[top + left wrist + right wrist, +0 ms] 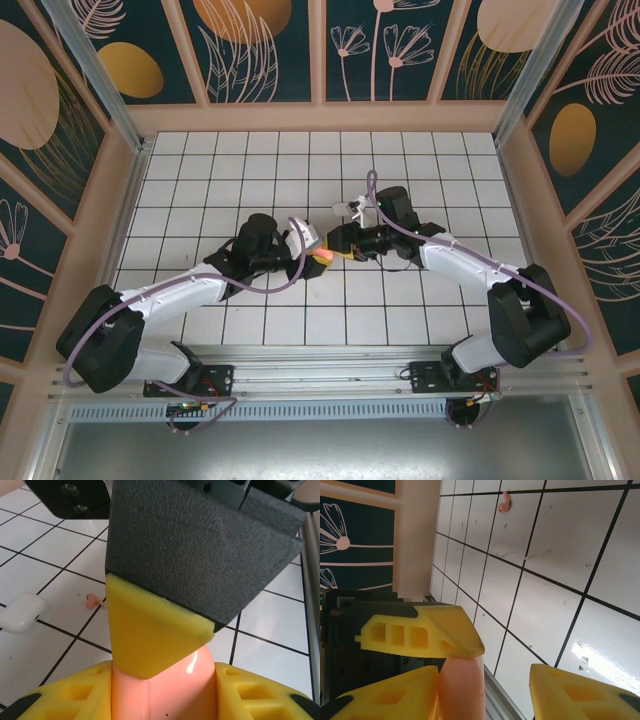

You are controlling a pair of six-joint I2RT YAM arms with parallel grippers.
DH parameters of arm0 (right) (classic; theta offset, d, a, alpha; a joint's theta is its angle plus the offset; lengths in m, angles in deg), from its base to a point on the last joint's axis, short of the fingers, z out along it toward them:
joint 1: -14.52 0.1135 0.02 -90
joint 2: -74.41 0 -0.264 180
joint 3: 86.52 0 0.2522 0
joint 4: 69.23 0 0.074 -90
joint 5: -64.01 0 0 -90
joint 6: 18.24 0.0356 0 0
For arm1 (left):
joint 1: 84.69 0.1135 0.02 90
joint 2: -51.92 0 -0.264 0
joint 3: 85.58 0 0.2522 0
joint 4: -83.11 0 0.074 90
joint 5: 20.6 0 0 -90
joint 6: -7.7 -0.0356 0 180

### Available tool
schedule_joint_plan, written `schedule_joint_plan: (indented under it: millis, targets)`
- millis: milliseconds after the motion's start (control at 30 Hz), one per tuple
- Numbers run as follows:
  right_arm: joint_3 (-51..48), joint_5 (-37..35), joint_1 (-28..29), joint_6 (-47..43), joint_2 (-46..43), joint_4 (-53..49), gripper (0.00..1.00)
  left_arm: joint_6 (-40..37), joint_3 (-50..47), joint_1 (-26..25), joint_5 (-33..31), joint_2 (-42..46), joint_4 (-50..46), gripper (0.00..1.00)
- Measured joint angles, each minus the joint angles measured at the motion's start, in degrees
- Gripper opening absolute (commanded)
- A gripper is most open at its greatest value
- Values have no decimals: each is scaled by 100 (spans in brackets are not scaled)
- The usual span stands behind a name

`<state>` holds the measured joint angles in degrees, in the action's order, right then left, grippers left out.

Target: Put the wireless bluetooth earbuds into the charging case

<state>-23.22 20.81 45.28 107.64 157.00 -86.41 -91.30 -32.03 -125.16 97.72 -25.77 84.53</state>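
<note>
L arm reaches fwd and inward over white tiled floor (220, 170), R arm likewise; the wrists meet mid-table. L gripper (162, 676) is clamped on a smooth salmon-pink rounded plastic charging case (170, 697), one finger on each side. R gripper (487, 680) is part open: one yellow foam fingertip (150, 635) rests on the case top, the other finger is clear of it (no grip). A tiny salmon-pink plastic earbud (94, 600) lies on a tile ahead-left of the L gripper, untouched. A white rounded plastic case (21, 612) sits further left, near the bud.
</note>
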Motion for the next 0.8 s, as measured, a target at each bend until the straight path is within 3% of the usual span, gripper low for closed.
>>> schedule_joint_plan:
  millis: [233, 400, 600, 733, 800]
  targets:
    - [4, 98, 160, -144, 0, -83, 42, 0, 63, -4, 44, 0, -2, 31]
    - [26, 267, 179, -297, -15, -129, 18, -11, 127, -11, 90, -70, -57, 34]
    - [26, 232, 144, -297, -81, -181, 7, 9, 184, -42, -26, -83, -90, 63]
    - [-90, 166, -63, -247, -339, -61, 3, 247, 212, -42, -310, 153, -85, 74]
    - [-219, 94, -275, -216, -610, 79, 2, 501, 238, -35, -474, 372, -92, 74]
